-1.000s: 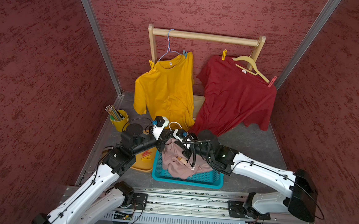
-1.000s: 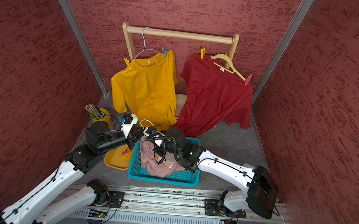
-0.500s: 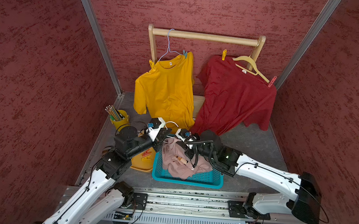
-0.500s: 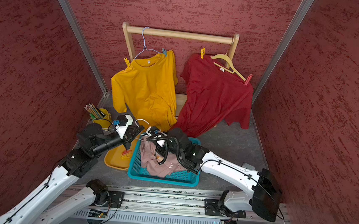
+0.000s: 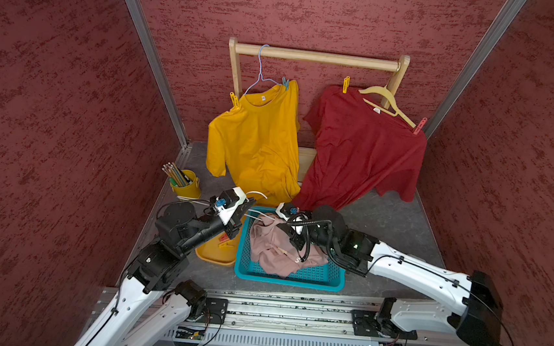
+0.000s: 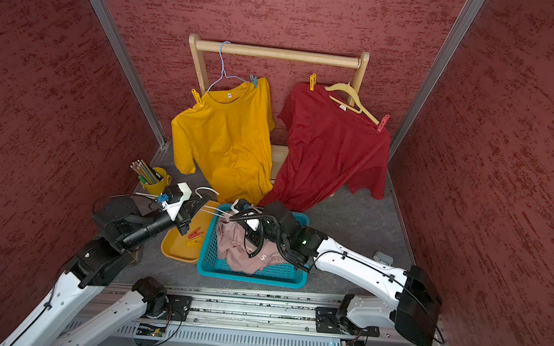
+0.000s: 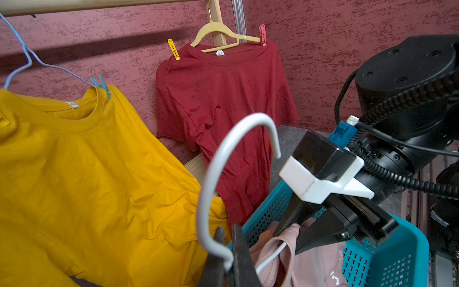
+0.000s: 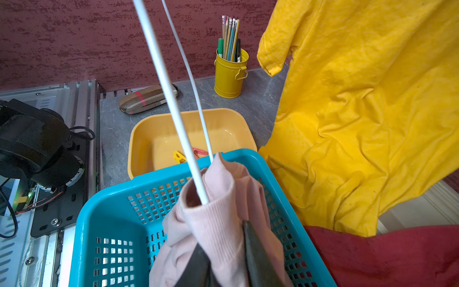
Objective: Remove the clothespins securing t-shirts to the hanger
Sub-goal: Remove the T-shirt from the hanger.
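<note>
- Left gripper (image 7: 229,248) is pressed together on the neck of the white hanger (image 8: 171,99) and holds it over the blue basket (image 5: 294,276).
- Right gripper (image 8: 223,241) has its jaws a little apart around the collar of the pink t-shirt (image 8: 213,223), which lies in the basket. Whether they really pinch the cloth cannot be told.
- Two clothespins (image 6: 195,233) lie in the yellow tray (image 8: 159,124). Four more are clipped on the yellow t-shirt (image 5: 257,145) and the red t-shirt (image 5: 361,153), which hang from the wooden rail (image 5: 312,55).
- The step in hand seems to be getting the hanger into the pink collar.
- Next, probably, the arms must go on working the hanger into the pink t-shirt.
</note>
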